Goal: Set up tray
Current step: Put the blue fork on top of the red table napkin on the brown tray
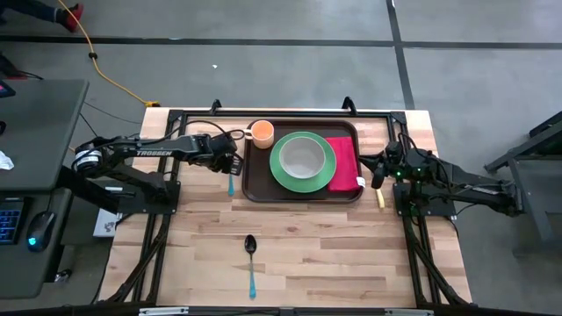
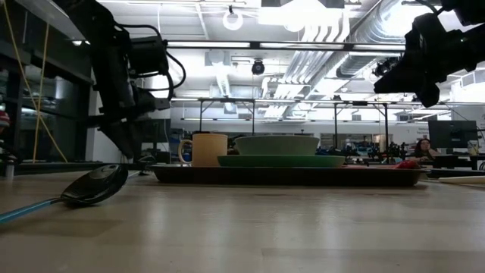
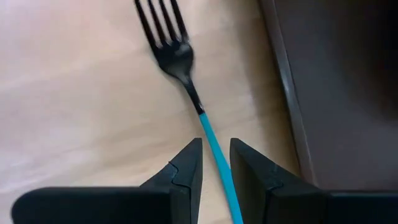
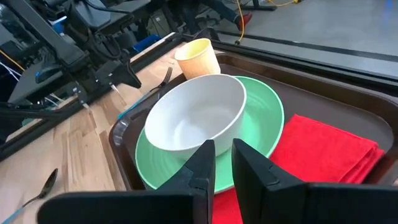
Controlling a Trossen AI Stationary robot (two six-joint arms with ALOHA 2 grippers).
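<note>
The dark brown tray (image 1: pixel 257 180) lies at the table's far middle. It holds a green plate (image 1: pixel 283 167) with a white bowl (image 4: pixel 196 118), an orange cup (image 1: pixel 262 132) and a red napkin (image 1: pixel 344 162). A fork (image 3: pixel 171 46) with black tines and a blue handle (image 3: pixel 214 155) lies flat on the table beside the tray's left rim. My left gripper (image 3: pixel 216 152) points steeply down over the handle. Its fingers are narrowly open on either side of the handle, with a gap on each side. My right gripper (image 4: pixel 224 149) hangs raised off the tray's right end, open by a narrow gap and empty.
A black spoon with a blue handle (image 1: pixel 251 261) lies on the table near the front edge, shown large in the low view (image 2: pixel 95 184). A thin pale utensil (image 1: pixel 380 199) lies right of the tray, under my right arm. Bare wood stretches between the tray and the spoon.
</note>
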